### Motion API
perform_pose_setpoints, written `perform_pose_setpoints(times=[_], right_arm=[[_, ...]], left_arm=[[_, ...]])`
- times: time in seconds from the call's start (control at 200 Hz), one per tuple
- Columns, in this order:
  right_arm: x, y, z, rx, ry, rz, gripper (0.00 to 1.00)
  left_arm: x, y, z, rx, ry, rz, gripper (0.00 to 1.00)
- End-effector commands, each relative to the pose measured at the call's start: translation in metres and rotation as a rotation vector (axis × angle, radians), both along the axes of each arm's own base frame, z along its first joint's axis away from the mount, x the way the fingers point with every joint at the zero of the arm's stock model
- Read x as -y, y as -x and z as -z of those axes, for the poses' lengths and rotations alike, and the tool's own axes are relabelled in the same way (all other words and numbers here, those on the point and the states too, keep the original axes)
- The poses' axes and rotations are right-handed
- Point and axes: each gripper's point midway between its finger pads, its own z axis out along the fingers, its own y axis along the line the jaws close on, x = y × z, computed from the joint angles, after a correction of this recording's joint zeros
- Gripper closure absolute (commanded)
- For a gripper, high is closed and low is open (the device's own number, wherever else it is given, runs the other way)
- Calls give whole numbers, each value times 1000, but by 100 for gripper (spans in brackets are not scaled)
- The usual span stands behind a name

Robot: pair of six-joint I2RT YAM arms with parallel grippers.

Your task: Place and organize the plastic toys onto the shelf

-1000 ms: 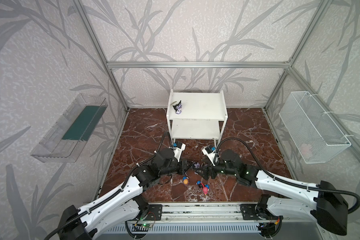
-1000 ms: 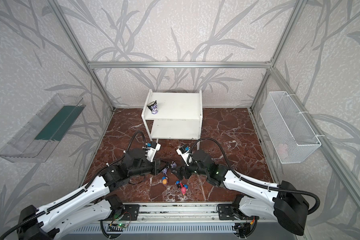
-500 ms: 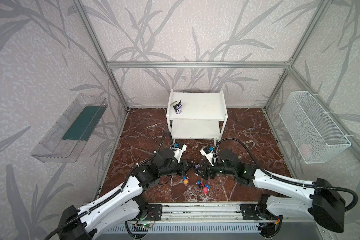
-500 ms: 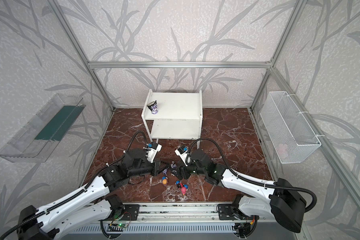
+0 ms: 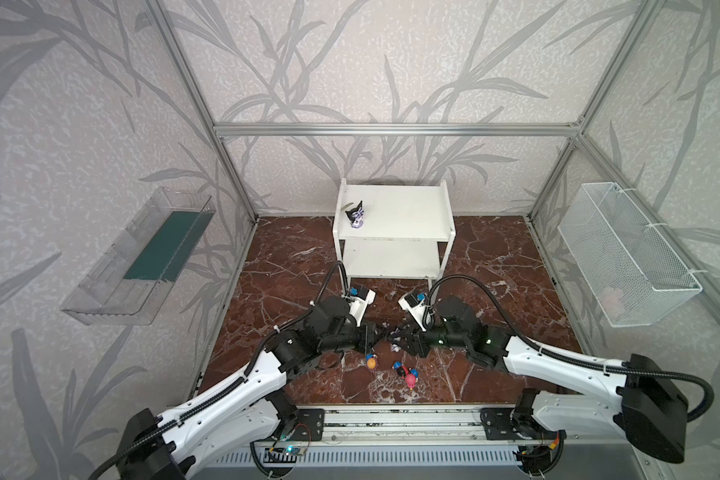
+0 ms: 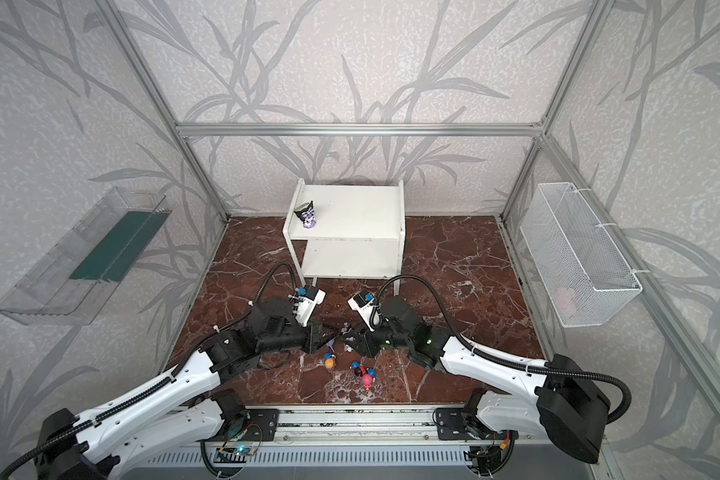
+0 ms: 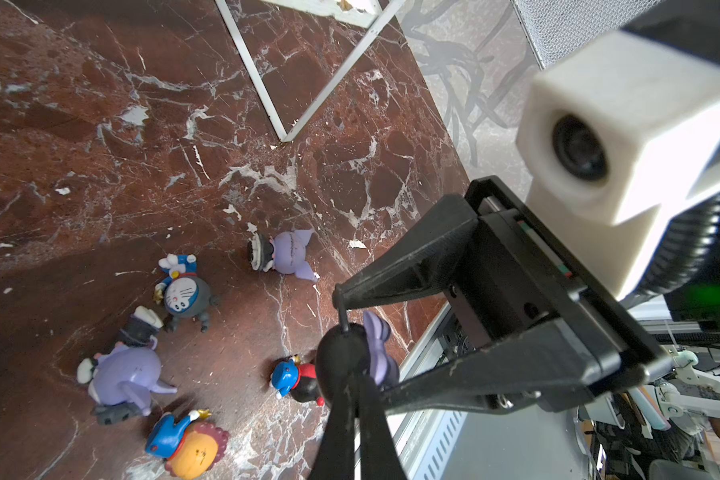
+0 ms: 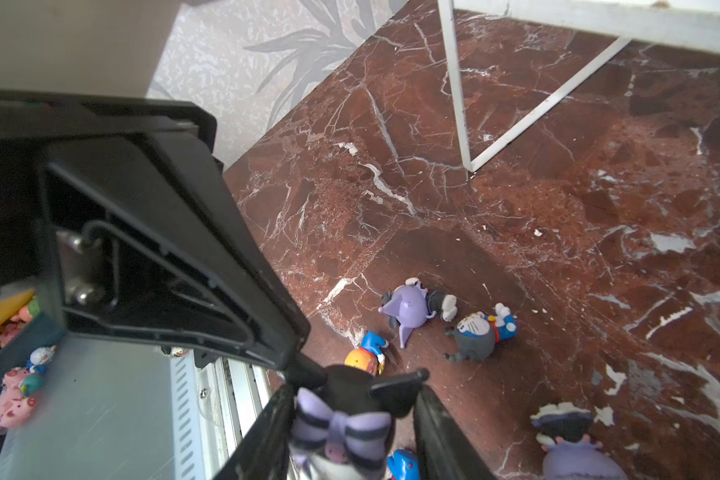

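Observation:
A black-headed plastic toy point(image 8: 346, 419) with a lavender bow hangs well above the floor. My left gripper point(image 7: 354, 386) is shut on one of its ears. My right gripper point(image 8: 352, 392) is closing on its sides, and both meet mid-floor point(image 5: 387, 336). The white shelf point(image 5: 395, 212) stands behind, with one black-eared toy point(image 5: 356, 215) at the left of its top board. On the floor lie a grey-headed toy point(image 7: 186, 293), two lavender ones point(image 7: 285, 253) point(image 7: 125, 374), an orange one point(image 7: 192, 449), a black-red one point(image 7: 300, 380) and a pink one point(image 5: 409, 378).
A clear wall tray point(image 5: 142, 257) hangs on the left wall and a white wire basket point(image 5: 624, 253) on the right. The shelf's thin legs point(image 7: 283, 137) stand just beyond the toys. A metal rail point(image 5: 391, 415) runs along the floor's front edge.
My right gripper has stayed by the left gripper's tip and begun to close from wide open around the black-headed toy. The left arm has stayed still.

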Motion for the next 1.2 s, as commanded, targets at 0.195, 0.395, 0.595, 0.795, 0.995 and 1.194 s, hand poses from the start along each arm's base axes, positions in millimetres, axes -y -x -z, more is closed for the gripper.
perform_pose_setpoints(times=[0.195,0.395,0.595,0.795,0.995,1.194], right_arm=[[-2,-12,-22,55,-33,19,69],[3,-15,-33,90,-41,34,72],[5,-22,-55,144,-70,50,74],[3,-31,-97,258,-119,68,74],[-7,-43,-157,397,-198,72,76],[-14,-64,-215,547,-259,140,77]], left_arm=[[3,-3,-19,53,25,7,100],[-6,-6,-27,86,-9,-17,100],[-24,-9,-39,146,-68,-54,59],[-49,-10,-54,232,-120,-112,7],[-81,-8,-63,329,-204,-184,1],[-104,-8,-75,428,-243,-243,1]])
